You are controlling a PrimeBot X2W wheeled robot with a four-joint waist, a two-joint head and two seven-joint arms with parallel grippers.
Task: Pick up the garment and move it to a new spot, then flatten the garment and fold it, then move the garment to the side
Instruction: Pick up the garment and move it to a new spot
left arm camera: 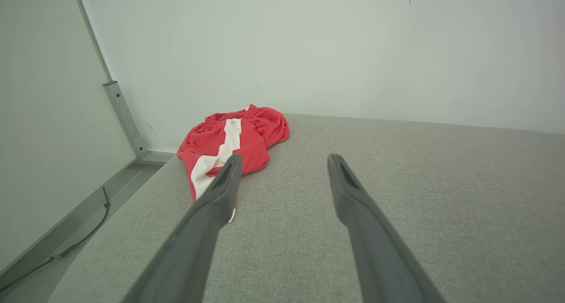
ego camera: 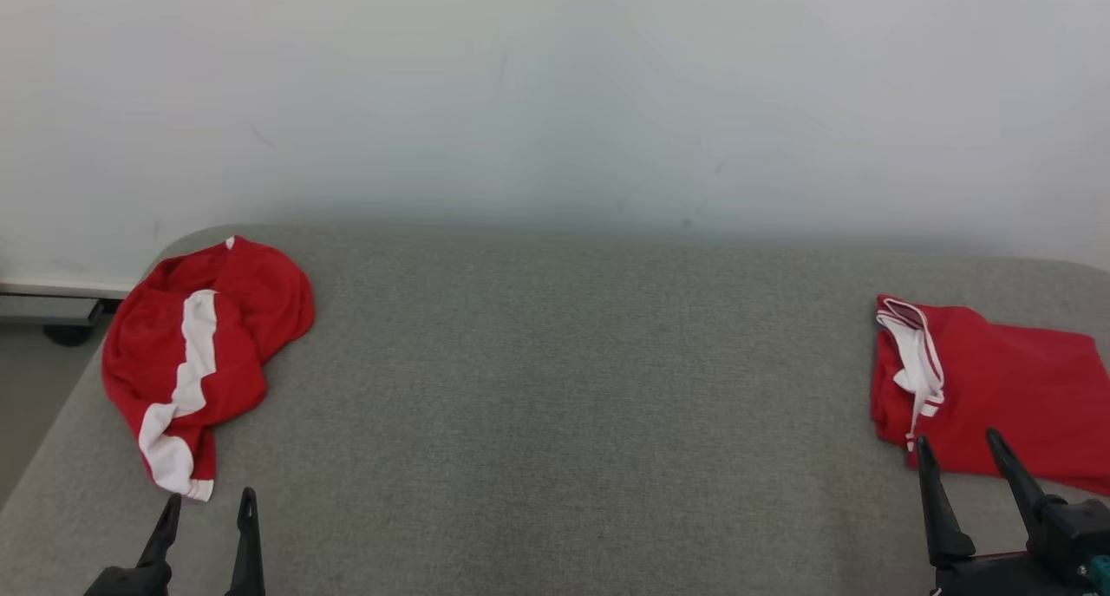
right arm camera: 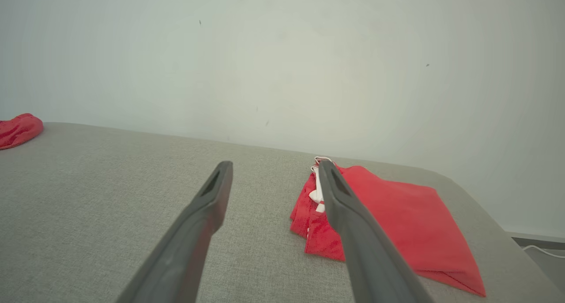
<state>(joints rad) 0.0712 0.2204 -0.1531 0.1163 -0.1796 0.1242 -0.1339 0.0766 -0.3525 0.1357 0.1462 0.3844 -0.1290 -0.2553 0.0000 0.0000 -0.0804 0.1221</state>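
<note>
The left gripper [ego camera: 211, 496] and right gripper [ego camera: 956, 437] are hanging released, empty. The garment [ego camera: 199, 353] is lying crumpled at the table's [ego camera: 555, 388] left edge; a glancing pinch risks dragging it off.

The folded red shorts [ego camera: 1015, 388] at the right end of the fabric-covered surface [ego camera: 555, 362] run out past the head view's right edge, and the fingers of the right gripper [ego camera: 956, 437] cover part of their near edge. In the right wrist view one finger [right arm camera: 347, 215] hides a strip of their white-trimmed waistband, and the crumpled red shorts [right arm camera: 17, 129] are cut by the left edge. The left gripper [ego camera: 211, 494] is cut off by the head view's bottom edge; in its wrist view a finger [left arm camera: 218, 192] covers the near end of the crumpled shorts' white stripe. A small dark object [ego camera: 65, 331] past the surface's far left corner is too small to identify.
</note>
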